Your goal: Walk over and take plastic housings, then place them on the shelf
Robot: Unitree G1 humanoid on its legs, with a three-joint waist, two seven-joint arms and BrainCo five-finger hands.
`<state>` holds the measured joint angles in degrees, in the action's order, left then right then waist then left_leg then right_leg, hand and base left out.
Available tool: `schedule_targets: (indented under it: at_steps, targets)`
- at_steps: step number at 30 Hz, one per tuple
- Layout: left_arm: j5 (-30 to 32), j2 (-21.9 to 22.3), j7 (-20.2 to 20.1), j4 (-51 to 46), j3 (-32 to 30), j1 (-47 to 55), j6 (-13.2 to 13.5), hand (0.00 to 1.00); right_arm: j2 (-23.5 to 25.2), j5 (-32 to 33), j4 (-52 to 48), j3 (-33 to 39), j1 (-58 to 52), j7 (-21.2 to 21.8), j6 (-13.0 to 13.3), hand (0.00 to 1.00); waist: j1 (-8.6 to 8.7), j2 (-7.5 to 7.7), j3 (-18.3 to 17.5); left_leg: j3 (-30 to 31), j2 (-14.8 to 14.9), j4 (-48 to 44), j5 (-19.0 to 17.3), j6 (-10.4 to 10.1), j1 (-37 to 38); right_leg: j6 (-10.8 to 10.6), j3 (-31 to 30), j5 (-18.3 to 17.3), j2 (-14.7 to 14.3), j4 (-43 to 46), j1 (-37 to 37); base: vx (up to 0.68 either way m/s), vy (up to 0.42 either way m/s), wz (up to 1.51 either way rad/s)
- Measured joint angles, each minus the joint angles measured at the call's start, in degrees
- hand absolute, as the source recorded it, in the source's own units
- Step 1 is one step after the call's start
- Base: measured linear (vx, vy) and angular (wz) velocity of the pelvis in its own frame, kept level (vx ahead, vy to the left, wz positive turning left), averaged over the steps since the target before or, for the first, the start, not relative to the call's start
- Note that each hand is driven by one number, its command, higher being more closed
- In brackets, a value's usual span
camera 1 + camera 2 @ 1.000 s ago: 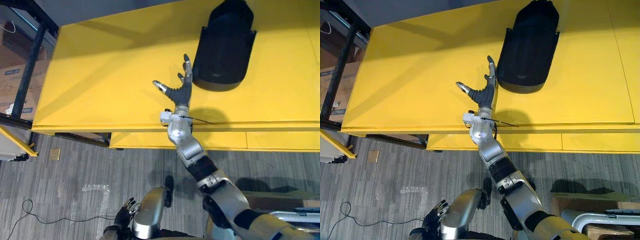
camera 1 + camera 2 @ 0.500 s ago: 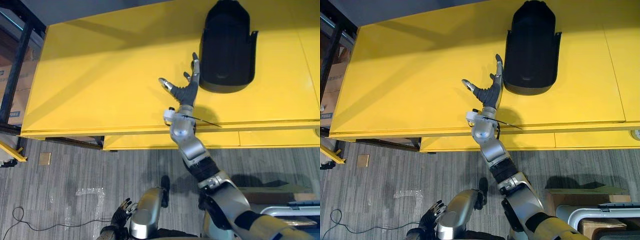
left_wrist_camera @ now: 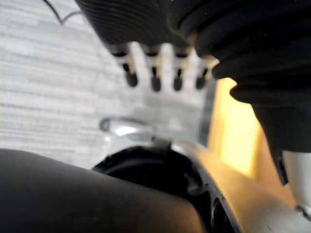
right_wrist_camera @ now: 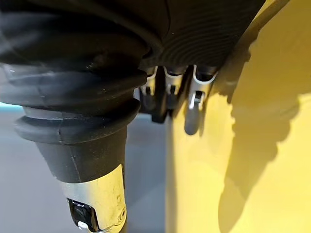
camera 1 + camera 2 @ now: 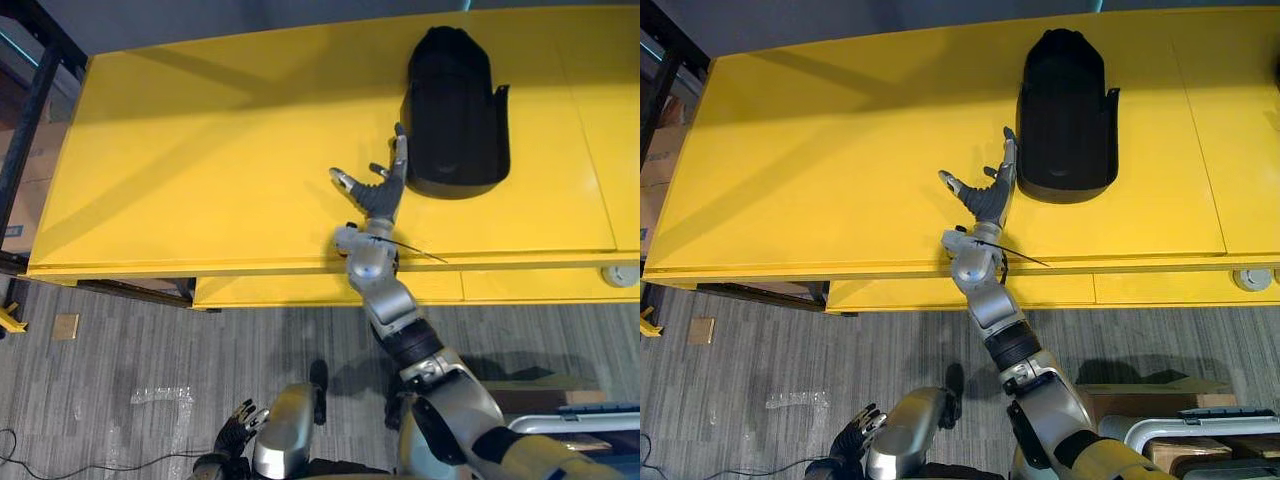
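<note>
Just beside the right hand [image 5: 379, 194], on its right, lies the black moulded plastic housing [image 5: 455, 110] on the yellow table [image 5: 200, 150]. Its long axis runs parallel to the straight, empty fingers, perhaps touching them. The left hand [image 5: 238, 428] hangs open, much farther off.

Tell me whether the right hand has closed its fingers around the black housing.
No: the right hand has its fingers straight and spread over the yellow table beside the black housing, curled round nothing.

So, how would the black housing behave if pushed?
Probably stiff: the housing looks like a moulded shell. Likely light, being hollow. It lies flat on the smooth table, so it would probably slide, not tip.
</note>
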<state>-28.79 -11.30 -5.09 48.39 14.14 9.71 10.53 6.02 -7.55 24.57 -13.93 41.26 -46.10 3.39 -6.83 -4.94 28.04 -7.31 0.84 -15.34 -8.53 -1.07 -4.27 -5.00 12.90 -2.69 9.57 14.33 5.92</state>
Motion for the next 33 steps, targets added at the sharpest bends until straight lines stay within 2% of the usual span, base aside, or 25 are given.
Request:
schedule_targets:
  at_steps: [3, 10, 14, 15, 17, 19, 20, 22, 23, 25, 27, 28, 29, 31, 33]
  targets:
    - [0.0, 0.0, 0.0, 0.0, -0.2, 0.1, -0.2, 0.00, -0.2, 0.0, 0.0, 0.4, 0.0, -0.4, -1.0, 0.00, -0.01, 0.20, -0.1, 0.0, -0.1, 0.5, 0.2, 0.0, 0.3, 0.0, 0.0, 0.1, 0.1, -0.2, -0.2, 0.00, 0.000, 0.00]
    - [0.0, 0.0, 0.0, -0.1, -0.5, 0.1, -0.6, 0.00, -0.5, 0.0, 0.0, 1.5, 0.0, -0.4, -1.0, 0.00, 0.02, 0.25, -0.1, 0.3, -0.2, 1.3, 1.0, 0.0, 0.4, 0.0, 0.5, 1.1, 0.0, -1.6, -0.9, -0.02, 0.001, 0.02]
    - [-0.2, 0.0, -0.1, -0.1, -0.9, 0.3, -0.6, 0.00, -0.8, -0.5, 0.3, 1.6, -0.1, 1.1, 0.1, 0.00, 0.02, 0.69, -0.2, 0.3, -0.3, 1.9, 1.3, 0.2, 0.4, 0.0, 0.7, 1.6, -0.1, -2.5, -1.1, -0.02, 0.009, 0.00]
    - [-0.2, 0.1, -0.2, 0.0, -1.5, 0.5, -0.6, 0.00, -0.8, -1.0, 0.3, 1.5, -0.4, 2.2, 0.8, 0.00, 0.02, 0.99, -0.4, 0.3, -0.3, 2.0, 1.4, 0.2, 0.4, 0.1, 0.7, 1.7, -0.2, -2.8, -1.1, 0.00, 0.000, 0.00]
    - [-1.1, 0.2, -0.4, 0.0, -2.5, 1.2, -0.6, 0.00, -1.1, -1.1, -0.4, 1.1, -2.1, 6.9, 4.3, 0.00, 0.06, 1.85, -0.8, 0.4, -0.2, 2.9, 1.9, 0.1, 0.7, 0.1, 0.9, 2.0, -0.3, -3.5, -1.3, 0.00, 0.000, 0.00]
    - [-2.4, 0.3, -0.5, 0.1, -3.2, 1.6, -0.6, 0.00, -2.1, -0.6, -4.1, -0.9, -5.0, 10.7, 6.7, 0.00, 0.08, 2.29, -1.0, 0.4, -0.2, 3.4, 1.9, 0.1, 1.3, 0.0, 1.0, 2.2, -0.5, -4.4, -2.2, 0.05, -0.009, 0.00]
    - [-2.5, 0.5, -0.8, 0.0, -4.5, 2.5, -0.6, 0.00, -3.3, 0.3, -9.3, -3.5, -7.8, 14.0, 8.3, 0.00, 0.58, 3.12, -1.6, 0.4, -0.1, 3.9, 1.9, 0.1, 1.6, 0.0, 1.0, 2.3, -0.7, -5.1, -2.6, 0.07, -0.004, 0.01]
    - [-2.6, 0.5, -1.0, 0.2, -5.6, 3.3, -0.6, 0.00, -4.9, 1.9, -15.6, -5.6, -10.9, 17.5, 10.0, 0.00, 1.30, 4.15, -2.2, 0.3, -0.1, 4.6, 1.9, 0.1, 2.5, -0.2, 1.1, 2.5, -0.9, -6.2, -3.7, 0.08, 0.004, -0.02]
    - [-2.6, 0.5, -1.4, 0.2, -6.8, 4.2, -0.6, 0.00, -6.4, 4.5, -22.5, -5.8, -14.9, 21.0, 11.2, 0.00, 1.57, 5.33, -3.4, 0.1, -0.1, 5.2, 1.8, 0.0, 3.3, -0.3, 1.1, 2.6, -1.0, -7.1, -4.5, 0.07, 0.009, -0.05]
    - [-2.6, 0.3, -1.5, 0.4, -8.0, 5.1, -0.6, 0.00, -8.5, 5.7, -28.4, -4.8, -19.0, 24.1, 11.9, 0.00, 2.20, 6.79, -4.9, -0.2, 0.0, 5.5, 1.7, -0.1, 3.4, -0.4, 1.1, 2.9, -1.3, -8.2, -5.0, 0.08, 0.009, -0.03]
    - [-2.2, -0.2, -1.5, 0.7, -9.5, 6.2, -0.6, 0.00, -11.3, 6.9, -34.5, -2.2, -23.9, 27.4, 11.9, 0.00, 2.86, 8.88, -6.2, -1.6, 0.4, 5.5, 1.4, -0.5, 3.6, -0.1, 0.2, 3.6, -1.9, -9.5, -5.1, 0.05, 0.003, -0.20]
    - [-2.2, -0.4, -1.5, 1.0, -9.6, 6.2, -0.6, 0.00, -11.9, 7.0, -35.5, -1.0, -25.2, 28.0, 11.9, 0.00, 2.98, 9.25, -6.4, -1.9, 0.5, 5.5, 1.3, -0.6, 3.6, -0.2, -0.2, 3.9, -2.1, -9.9, -5.1, 0.01, -0.004, -0.34]
    - [-2.1, -0.5, -1.4, 1.3, -9.6, 6.2, -0.6, 0.00, -12.9, 7.3, -36.8, 1.2, -27.5, 28.9, 11.9, 1.00, 3.06, 9.61, -6.6, -2.7, 0.7, 5.4, 1.0, -0.5, 3.8, -0.1, -0.8, 4.4, -2.4, -10.5, -5.2, -0.01, -0.001, -0.33]
    - [-2.1, -0.6, -1.2, 1.9, -9.6, 6.2, -0.6, 0.00, -14.2, 7.7, -37.8, 4.5, -31.3, 29.1, 12.0, 1.00, 3.82, 9.70, -6.7, -3.1, 0.9, 5.2, 0.6, -0.4, 4.3, 0.0, -1.8, 4.9, -2.7, -11.4, -5.9, -0.02, 0.004, -0.26]
    - [-2.1, -0.4, -0.8, 2.4, -9.7, 6.3, -0.6, 0.00, -15.4, 11.8, -37.8, 7.3, -36.4, 30.0, 12.0, 1.00, 4.53, 9.56, -7.1, -4.5, 1.6, 4.5, -0.3, -0.4, 4.3, 0.1, -2.7, 5.3, -3.2, -12.2, -6.0, -0.04, 0.000, -0.28]
